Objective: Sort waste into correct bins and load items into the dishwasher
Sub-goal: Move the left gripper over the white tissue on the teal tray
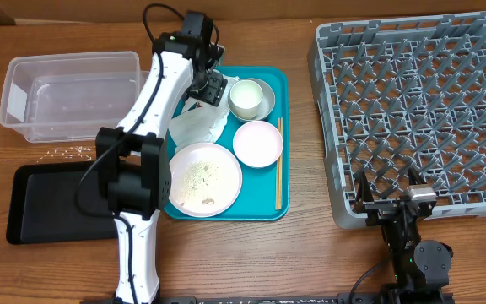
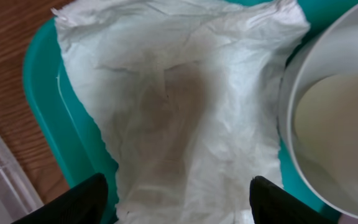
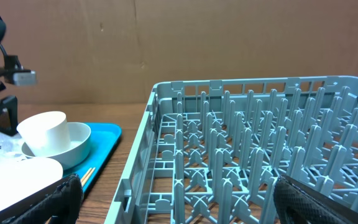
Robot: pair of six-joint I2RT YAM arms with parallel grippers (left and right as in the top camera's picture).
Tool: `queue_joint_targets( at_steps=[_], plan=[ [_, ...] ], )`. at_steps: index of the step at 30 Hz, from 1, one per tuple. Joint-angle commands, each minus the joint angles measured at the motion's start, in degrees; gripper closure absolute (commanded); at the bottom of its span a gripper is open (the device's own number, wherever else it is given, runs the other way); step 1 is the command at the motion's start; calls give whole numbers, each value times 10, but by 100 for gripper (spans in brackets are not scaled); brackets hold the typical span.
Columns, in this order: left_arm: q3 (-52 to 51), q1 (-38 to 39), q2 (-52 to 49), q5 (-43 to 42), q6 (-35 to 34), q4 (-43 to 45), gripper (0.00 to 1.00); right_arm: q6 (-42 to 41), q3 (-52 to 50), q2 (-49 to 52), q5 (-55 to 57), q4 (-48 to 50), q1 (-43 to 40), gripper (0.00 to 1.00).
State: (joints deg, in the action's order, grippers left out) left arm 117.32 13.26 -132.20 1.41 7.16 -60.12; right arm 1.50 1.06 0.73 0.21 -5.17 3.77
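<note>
napkin pickup | our left claw [image 2: 178,202] spread above napkin [image 2: 185,106] | right claw [image 3: 180,200] spread, idle | we pinch mid-fold, avoiding cup [image 1: 245,98]

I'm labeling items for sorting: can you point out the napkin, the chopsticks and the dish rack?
napkin [image 2: 185,106]: left wrist view, its creased middle.
chopsticks [image 1: 278,169]: overhead view, midway along the sticks.
dish rack [image 1: 327,127]: overhead view, its left wall.
</note>
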Motion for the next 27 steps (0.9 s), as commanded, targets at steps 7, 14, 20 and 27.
queue_joint_targets(
  at_steps=[7, 14, 20, 27],
  plan=[
    [13, -5, -8, 5, -23, 17, 36, 0, -6, -6, -2, 4, -3, 0],
    [4, -6, -16, 5, -24, 27, 40, 0, -6, -6, -2, 4, -3, 0],
    [-2, -6, -16, 7, -25, 37, 42, 0, -6, -6, -2, 4, -3, 0],
    [-4, -6, -16, 9, -25, 46, 44, 0, -6, -6, -3, 4, -3, 0]
  ],
)
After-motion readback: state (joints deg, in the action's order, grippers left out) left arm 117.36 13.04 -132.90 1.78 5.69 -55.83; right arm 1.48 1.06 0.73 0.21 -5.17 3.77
